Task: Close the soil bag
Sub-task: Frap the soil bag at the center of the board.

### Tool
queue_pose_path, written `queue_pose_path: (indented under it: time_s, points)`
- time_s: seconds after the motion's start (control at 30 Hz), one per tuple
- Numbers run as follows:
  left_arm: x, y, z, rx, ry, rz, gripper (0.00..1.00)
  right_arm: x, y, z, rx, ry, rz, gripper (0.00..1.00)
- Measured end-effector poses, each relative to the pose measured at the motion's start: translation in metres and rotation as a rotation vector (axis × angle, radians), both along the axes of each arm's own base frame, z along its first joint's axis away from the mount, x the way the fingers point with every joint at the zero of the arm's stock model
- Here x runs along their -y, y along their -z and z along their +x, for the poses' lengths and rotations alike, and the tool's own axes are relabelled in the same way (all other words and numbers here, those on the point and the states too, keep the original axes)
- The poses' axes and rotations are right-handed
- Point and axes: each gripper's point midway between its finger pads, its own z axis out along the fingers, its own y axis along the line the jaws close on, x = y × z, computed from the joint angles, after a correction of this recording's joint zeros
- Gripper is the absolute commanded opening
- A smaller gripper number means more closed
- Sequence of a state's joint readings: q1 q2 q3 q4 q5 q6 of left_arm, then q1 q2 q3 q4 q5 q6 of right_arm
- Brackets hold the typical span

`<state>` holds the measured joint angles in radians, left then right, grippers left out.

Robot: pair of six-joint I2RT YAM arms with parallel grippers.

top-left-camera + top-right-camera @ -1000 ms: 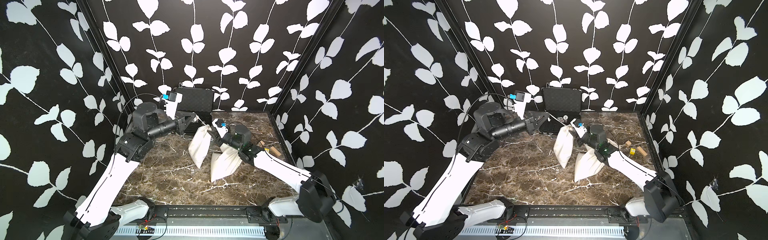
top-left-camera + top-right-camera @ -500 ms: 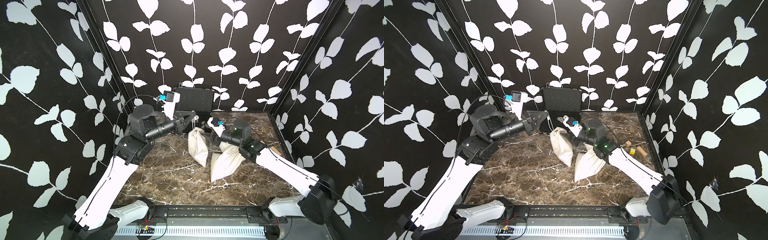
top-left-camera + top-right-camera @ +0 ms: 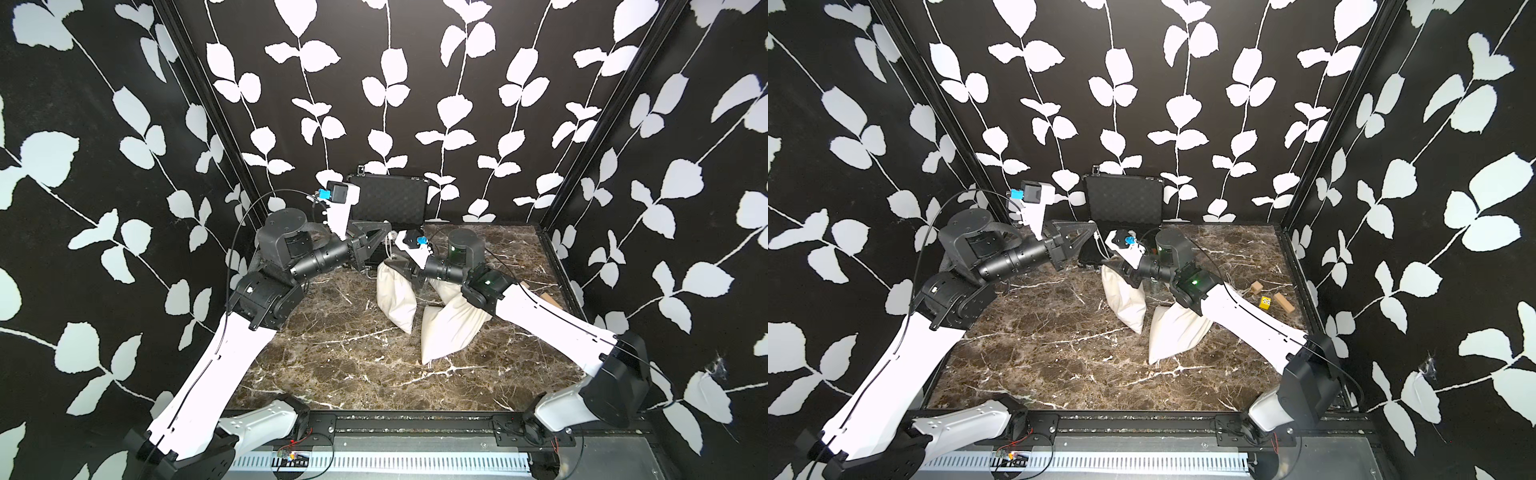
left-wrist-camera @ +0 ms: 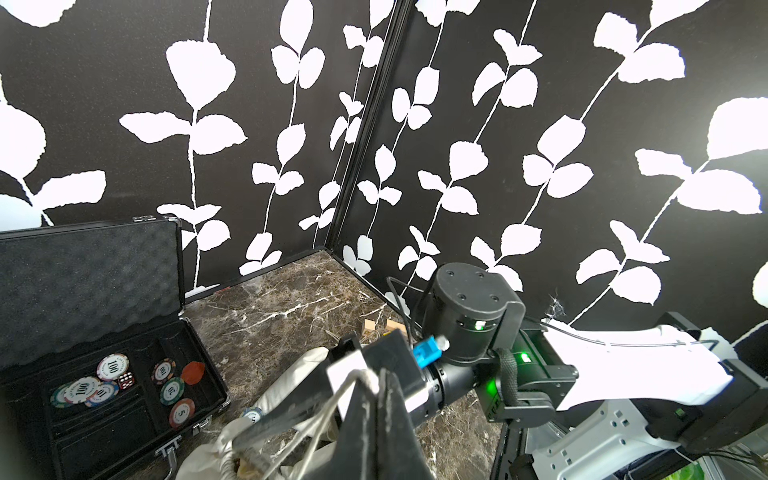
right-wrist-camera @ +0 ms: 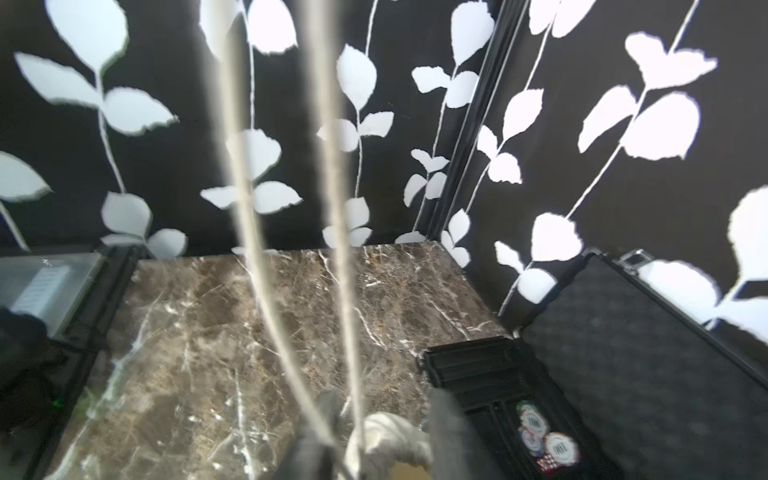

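Left pincer [image 4: 376,386] clamped on drawstring [image 5: 344,249], right pincer [image 5: 382,436] astride soil bag [image 3: 397,297] neck (grip unclear), case [image 4: 83,282] holding poker chips [image 4: 112,368]

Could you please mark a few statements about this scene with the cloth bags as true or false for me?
1. The black case at the back stands open, with poker chips inside. True.
2. Only one cloth bag lies on the table. False: two cloth bags lie side by side on the table.
3. The left gripper is shut on a bag's drawstring. True.
4. The wooden blocks sit inside the case. False: the wooden blocks lie on the table, beside the right arm.
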<state>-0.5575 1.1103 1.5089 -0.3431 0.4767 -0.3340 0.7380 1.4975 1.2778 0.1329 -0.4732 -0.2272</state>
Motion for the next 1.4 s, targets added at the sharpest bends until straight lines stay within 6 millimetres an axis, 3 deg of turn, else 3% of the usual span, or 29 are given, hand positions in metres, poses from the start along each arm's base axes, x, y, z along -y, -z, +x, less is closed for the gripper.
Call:
queue_pose_path:
  time_s: [0.13,0.33,0.43,0.5,0.57,0.67,0.8,0.83,0.9,0.97,1.07,1.13,1.2,1.27,1.4]
  points:
    - [-0.008,-0.003,-0.002,-0.003,-0.034,0.026,0.00,0.003,0.021,0.021,-0.023,0.076,-0.050,0.10]
    - [-0.022,0.028,0.005,-0.112,-0.116,0.124,0.00,0.001,0.060,0.065,-0.051,0.198,-0.109,0.10]
    - [-0.027,0.046,0.013,-0.177,-0.163,0.186,0.00,-0.003,0.084,0.076,-0.086,0.232,-0.151,0.13]
    - [-0.029,0.048,0.019,-0.195,-0.187,0.213,0.00,0.002,0.096,0.080,-0.107,0.265,-0.180,0.18]
    - [-0.029,0.037,0.021,-0.185,-0.194,0.218,0.00,0.011,0.096,0.083,-0.110,0.311,-0.198,0.20]
    - [-0.032,0.008,0.016,-0.129,-0.197,0.188,0.00,0.030,0.077,0.087,-0.081,0.386,-0.203,0.20]
    - [-0.040,-0.042,0.000,-0.010,-0.194,0.113,0.00,0.059,0.039,0.087,-0.020,0.486,-0.198,0.16]
    - [-0.044,-0.062,-0.007,0.048,-0.196,0.072,0.00,0.072,0.043,0.092,-0.029,0.530,-0.229,0.15]
    - [-0.060,-0.102,-0.032,0.172,-0.205,-0.015,0.00,0.103,0.077,0.107,-0.087,0.627,-0.325,0.14]
    - [-0.078,-0.124,-0.058,0.250,-0.223,-0.072,0.00,0.125,0.120,0.116,-0.161,0.690,-0.417,0.14]
    - [-0.101,-0.143,-0.088,0.330,-0.251,-0.127,0.00,0.144,0.187,0.111,-0.279,0.717,-0.547,0.14]
    - [-0.110,-0.148,-0.097,0.361,-0.271,-0.144,0.00,0.149,0.215,0.098,-0.340,0.699,-0.603,0.14]
    - [-0.110,-0.144,-0.092,0.361,-0.290,-0.134,0.00,0.147,0.220,0.089,-0.376,0.674,-0.603,0.13]
    - [-0.103,-0.121,-0.070,0.318,-0.315,-0.087,0.00,0.141,0.208,0.084,-0.380,0.646,-0.551,0.12]
    - [-0.073,-0.032,-0.008,0.145,-0.341,0.081,0.02,0.123,0.147,0.077,-0.331,0.581,-0.366,0.10]
